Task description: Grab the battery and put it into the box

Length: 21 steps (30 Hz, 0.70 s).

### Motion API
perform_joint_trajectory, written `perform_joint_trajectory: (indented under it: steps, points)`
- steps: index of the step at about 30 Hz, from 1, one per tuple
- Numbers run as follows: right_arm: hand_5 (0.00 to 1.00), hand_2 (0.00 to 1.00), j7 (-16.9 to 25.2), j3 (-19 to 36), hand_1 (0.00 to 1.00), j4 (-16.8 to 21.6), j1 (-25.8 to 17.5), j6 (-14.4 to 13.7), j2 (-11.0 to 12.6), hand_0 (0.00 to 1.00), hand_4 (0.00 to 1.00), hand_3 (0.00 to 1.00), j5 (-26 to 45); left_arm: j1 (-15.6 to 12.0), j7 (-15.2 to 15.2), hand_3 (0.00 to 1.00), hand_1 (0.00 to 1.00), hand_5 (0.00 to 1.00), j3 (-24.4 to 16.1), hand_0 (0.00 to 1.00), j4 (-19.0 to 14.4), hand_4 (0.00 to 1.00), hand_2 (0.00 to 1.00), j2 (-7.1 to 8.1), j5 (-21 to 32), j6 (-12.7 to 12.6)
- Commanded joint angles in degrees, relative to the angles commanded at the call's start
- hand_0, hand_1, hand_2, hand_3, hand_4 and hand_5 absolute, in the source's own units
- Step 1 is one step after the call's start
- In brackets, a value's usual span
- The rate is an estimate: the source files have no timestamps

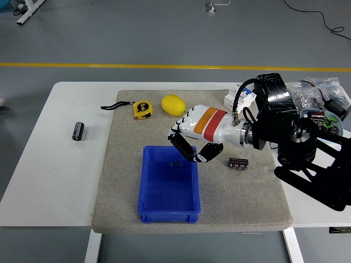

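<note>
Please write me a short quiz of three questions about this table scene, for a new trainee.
1. True or false: the lemon lies inside the blue box.
2. Fill in: the battery to the right of the box lies on the grey ___.
3. What is the right hand above? A) the box's far right corner B) the lemon C) the battery
Key: 1 false; 2 mat; 3 A.

- Landmark: box (168, 185), on mat (241, 203).
- Tape measure (142, 109) and lemon (173, 104) behind box.
- Battery (238, 163) right of box, on mat.
- Second battery (78, 131) far left of box, off mat, on table (49, 164).
- Right hand (193, 137) over box's rear right corner.
</note>
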<state>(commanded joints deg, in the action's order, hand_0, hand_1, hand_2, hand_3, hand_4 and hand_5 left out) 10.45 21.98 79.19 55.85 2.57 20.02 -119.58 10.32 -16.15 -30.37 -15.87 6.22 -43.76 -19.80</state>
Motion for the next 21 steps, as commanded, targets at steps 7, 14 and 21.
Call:
perform_joint_trajectory:
  steps: [7,14,21]
  points:
    - [0.232,0.706,0.3,-5.8,0.642,0.8,1.0,-0.2,-1.6,0.642,0.825,0.566,0.0,0.1,0.0,0.621,0.552,0.690,-0.1,0.606,0.0,0.622,0.615,0.05,0.0,0.0]
    - [0.247,0.775,1.0,-6.6,0.697,0.0,1.5,0.3,-2.1,0.683,0.890,0.771,-0.3,0.1,-0.1,0.620,0.549,0.690,-0.3,0.606,0.0,0.622,0.613,0.19,-0.4,0.0]
    - [0.249,0.836,1.7,-6.3,0.742,-0.5,1.6,0.8,-2.0,0.723,0.918,0.886,0.0,0.1,-0.3,0.620,0.547,0.690,-0.6,0.605,0.0,0.621,0.611,0.29,-0.9,0.1]
